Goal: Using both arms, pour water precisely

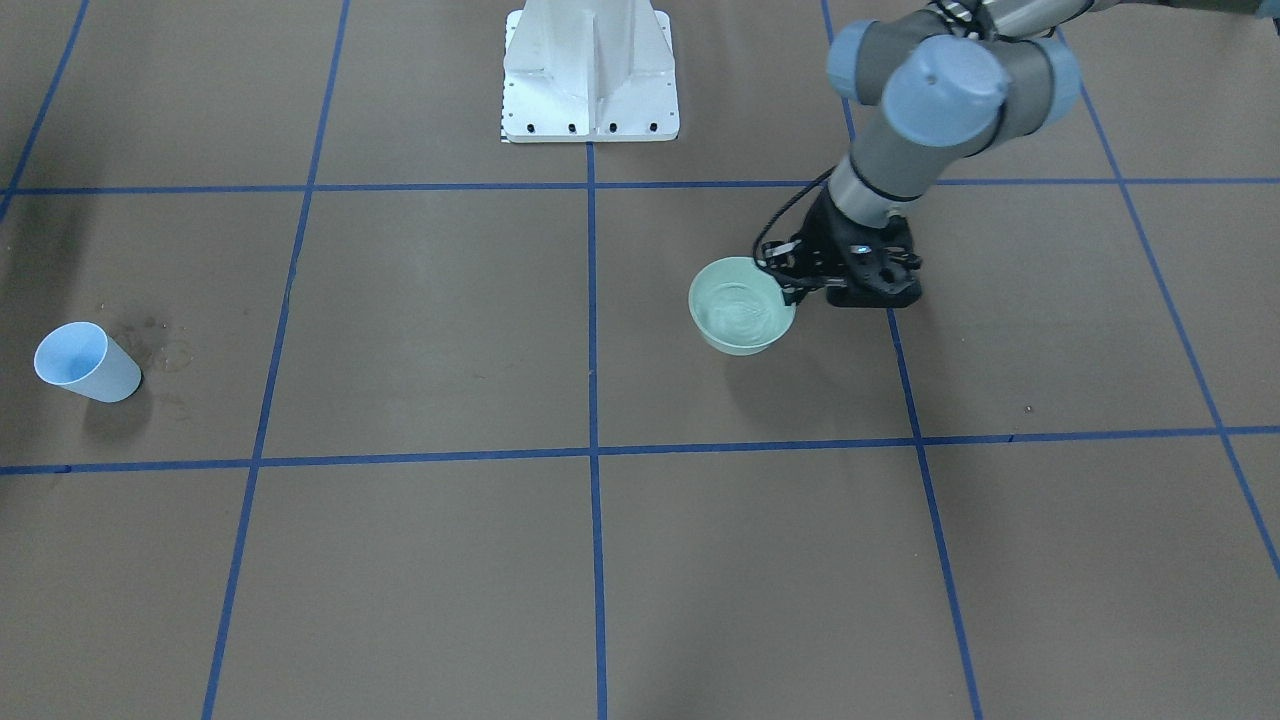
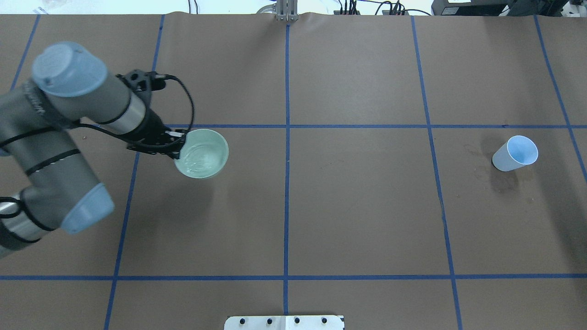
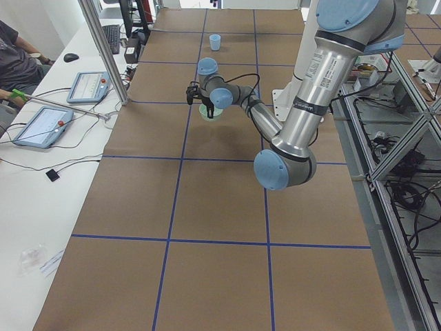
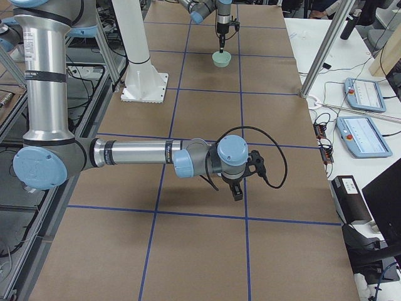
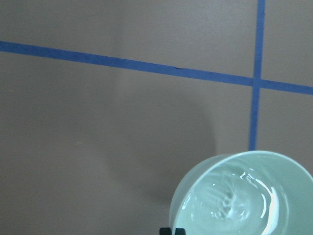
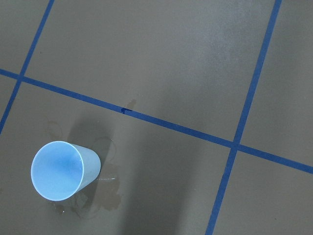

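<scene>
Left hand (image 1: 789, 291) pinched the bowl (image 1: 738, 346) rim, water (image 1: 738, 308) rippling; one jerk could have slopped it over the table (image 1: 450, 330).

One bowl (image 1: 742, 318), one cup (image 1: 88, 362), two arms (image 4: 125, 153)

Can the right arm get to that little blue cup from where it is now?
Probably yes. The blue cup stands alone in the right wrist view, with nothing beside it to block a reach, and the left gripper is far off, holding the green bowl.
</scene>
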Controlling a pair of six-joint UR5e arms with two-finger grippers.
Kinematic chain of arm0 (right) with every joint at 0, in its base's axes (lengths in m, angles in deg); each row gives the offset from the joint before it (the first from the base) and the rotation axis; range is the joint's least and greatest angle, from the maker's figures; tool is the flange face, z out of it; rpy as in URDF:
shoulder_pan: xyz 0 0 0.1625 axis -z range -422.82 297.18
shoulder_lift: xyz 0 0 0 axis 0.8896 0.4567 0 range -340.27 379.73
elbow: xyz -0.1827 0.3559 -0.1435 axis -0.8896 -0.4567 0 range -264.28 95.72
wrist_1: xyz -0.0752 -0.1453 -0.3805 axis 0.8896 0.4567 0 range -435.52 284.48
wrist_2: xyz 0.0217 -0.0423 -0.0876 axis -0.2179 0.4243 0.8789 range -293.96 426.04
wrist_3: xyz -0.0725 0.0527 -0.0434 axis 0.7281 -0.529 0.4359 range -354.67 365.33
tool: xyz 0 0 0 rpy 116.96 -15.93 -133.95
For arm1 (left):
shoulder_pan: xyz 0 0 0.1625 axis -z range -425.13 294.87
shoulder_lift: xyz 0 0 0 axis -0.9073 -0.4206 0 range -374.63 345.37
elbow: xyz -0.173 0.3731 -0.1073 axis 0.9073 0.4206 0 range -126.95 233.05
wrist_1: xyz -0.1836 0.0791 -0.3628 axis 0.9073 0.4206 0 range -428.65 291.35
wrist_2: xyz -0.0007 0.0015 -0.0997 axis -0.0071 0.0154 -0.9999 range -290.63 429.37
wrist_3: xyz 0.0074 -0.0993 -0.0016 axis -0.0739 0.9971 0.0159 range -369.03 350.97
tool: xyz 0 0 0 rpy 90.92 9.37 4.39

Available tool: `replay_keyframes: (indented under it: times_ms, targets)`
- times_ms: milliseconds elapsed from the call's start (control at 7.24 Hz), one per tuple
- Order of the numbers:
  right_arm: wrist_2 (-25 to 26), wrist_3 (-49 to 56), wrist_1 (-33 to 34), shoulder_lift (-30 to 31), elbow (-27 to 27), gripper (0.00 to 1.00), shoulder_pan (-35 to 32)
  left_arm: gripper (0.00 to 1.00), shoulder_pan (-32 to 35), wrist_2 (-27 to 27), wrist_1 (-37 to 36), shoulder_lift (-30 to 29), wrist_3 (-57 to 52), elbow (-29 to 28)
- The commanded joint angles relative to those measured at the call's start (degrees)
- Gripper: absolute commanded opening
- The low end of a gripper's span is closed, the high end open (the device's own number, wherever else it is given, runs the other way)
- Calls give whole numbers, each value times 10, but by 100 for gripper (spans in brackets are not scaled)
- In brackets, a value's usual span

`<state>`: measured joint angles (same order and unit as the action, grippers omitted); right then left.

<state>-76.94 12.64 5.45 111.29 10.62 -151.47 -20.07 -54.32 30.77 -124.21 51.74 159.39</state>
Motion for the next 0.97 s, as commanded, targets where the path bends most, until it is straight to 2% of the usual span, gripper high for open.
replay_keyframes:
  times_ms: [0, 138, 276, 553, 691, 829]
  targets:
    - [15, 1, 4, 0, -1, 99, 12, 0, 83, -42, 50, 145, -154, 17]
    - [20, 2, 5, -1, 0, 99, 16, 0, 115, -60, 76, 191, -220, 0]
    - [23, 2, 5, 0, -1, 99, 19, 0, 145, -65, 85, 206, -264, -26]
    - [29, 30, 17, 0, -2, 99, 20, 0, 207, -115, 87, 208, -366, -110]
    - [52, 64, 37, -1, 0, 99, 20, 0, 206, -115, 86, 207, -362, -119]
    - [55, 77, 60, -1, 0, 99, 13, 0, 205, -115, 86, 206, -361, -123]
